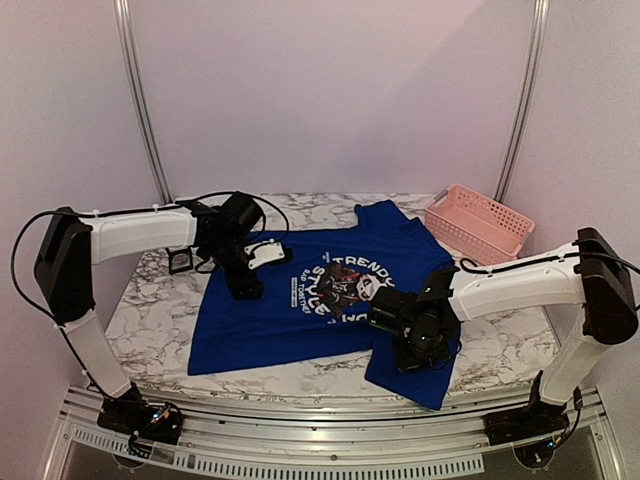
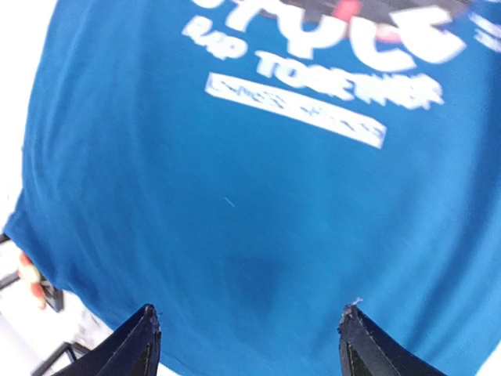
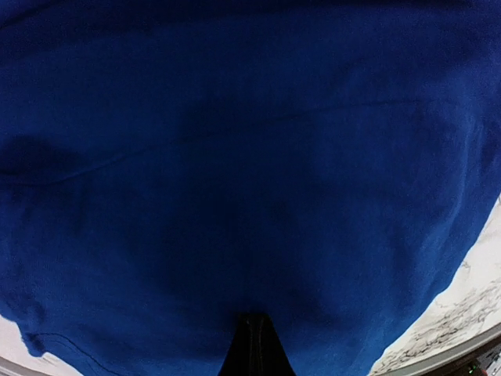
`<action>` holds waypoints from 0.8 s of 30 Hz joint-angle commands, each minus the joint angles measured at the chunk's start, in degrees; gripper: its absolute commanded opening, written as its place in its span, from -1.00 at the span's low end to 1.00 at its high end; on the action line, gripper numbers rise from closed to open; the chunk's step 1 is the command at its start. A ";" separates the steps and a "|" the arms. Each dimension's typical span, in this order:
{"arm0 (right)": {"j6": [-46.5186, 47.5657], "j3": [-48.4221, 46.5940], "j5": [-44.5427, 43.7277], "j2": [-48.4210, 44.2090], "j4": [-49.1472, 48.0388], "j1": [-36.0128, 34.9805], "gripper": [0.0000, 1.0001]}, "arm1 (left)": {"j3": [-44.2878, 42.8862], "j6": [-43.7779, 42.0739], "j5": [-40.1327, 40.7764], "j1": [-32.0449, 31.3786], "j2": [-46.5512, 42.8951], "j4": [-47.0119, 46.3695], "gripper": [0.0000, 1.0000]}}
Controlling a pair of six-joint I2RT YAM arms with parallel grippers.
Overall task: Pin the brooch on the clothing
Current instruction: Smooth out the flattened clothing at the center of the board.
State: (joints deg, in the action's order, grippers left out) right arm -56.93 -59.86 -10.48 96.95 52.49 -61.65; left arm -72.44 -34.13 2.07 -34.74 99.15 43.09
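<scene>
On the bench (image 1: 160, 320) just off the clothing's (image 1: 270, 335) left edge, shows what seems the brooch (image 2: 29, 274), a small orange-red speck lying leftward of the spread, empty left pincer (image 2: 250, 325) above plain blue cloth, well apart from the right pincer (image 3: 252, 345), pressed together.

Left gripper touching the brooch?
Apart. Left wrist view: the left gripper stands open and empty over the shirt, while the brooch lies beyond the shirt's edge at far left.

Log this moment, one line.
left gripper open over T-shirt | right gripper shut over T-shirt | brooch beside T-shirt, unpinned
</scene>
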 commanded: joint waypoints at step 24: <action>9.91 -18.31 -6.51 -4.51 11.69 11.74 -1.00 | -0.88 2.67 6.94 2.74 3.49 -3.65 0.57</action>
State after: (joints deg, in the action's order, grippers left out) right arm -61.89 -76.07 -6.96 90.67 68.60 -59.18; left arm -75.33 -31.27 7.44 -33.91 106.76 36.75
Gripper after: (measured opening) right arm 0.005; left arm 0.781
